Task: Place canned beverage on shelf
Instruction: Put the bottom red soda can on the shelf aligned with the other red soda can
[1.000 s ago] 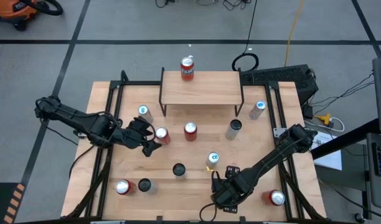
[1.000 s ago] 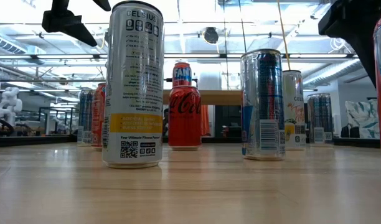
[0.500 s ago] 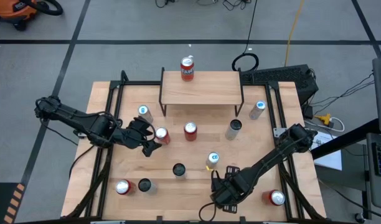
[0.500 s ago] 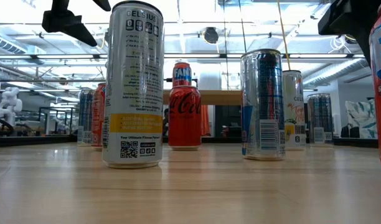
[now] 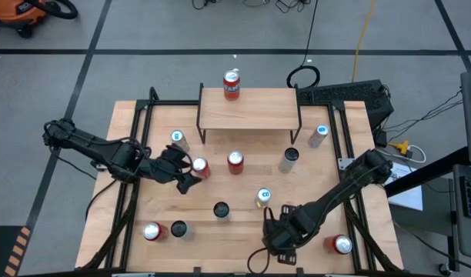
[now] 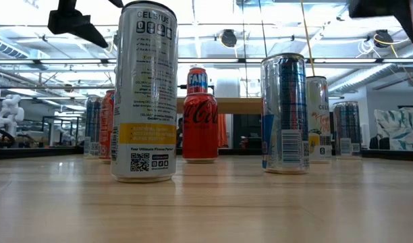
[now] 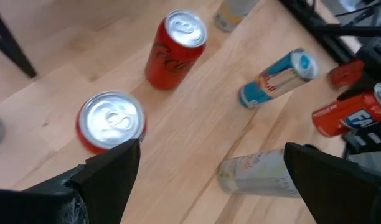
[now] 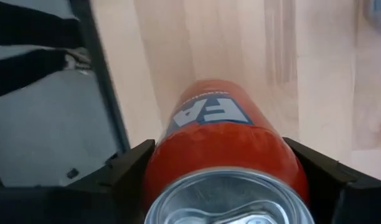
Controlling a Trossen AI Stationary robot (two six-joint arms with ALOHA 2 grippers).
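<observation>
The shelf (image 5: 249, 109) stands at the table's far middle, and an orange Fanta can (image 5: 232, 85) stands upright at its far edge. My right gripper (image 5: 278, 233) is near the table's near edge, shut on a second orange Fanta can (image 8: 225, 134). That can also shows in the left wrist view (image 7: 349, 115). My left gripper (image 5: 186, 175) is open at the table's left middle. A red can (image 7: 109, 121) stands upright on the table just past one of its fingers; I cannot tell whether they touch. My right gripper pinches the Fanta can's round side wall near its top rim (image 8: 169, 140) between its two fingers (image 8: 125, 168), one on each side. The fingers come from above, slanting down. The can's top faces the wrist camera, and the can hides its own bottom.
Several more cans stand about the table: a Coca-Cola can (image 5: 235, 160), a dark can (image 5: 289, 158), blue-topped cans (image 5: 177, 138) (image 5: 320, 135), a Celsius can (image 5: 262, 198), dark cans (image 5: 221, 209) (image 5: 178, 228) and red cans (image 5: 151, 231) (image 5: 342, 245). Black rails (image 5: 131, 154) edge the table.
My right gripper has risen with the Fanta can. The can stood at the right edge of the low view a second ago and now only a strip of it shows there, higher up. My left gripper has kept still.
</observation>
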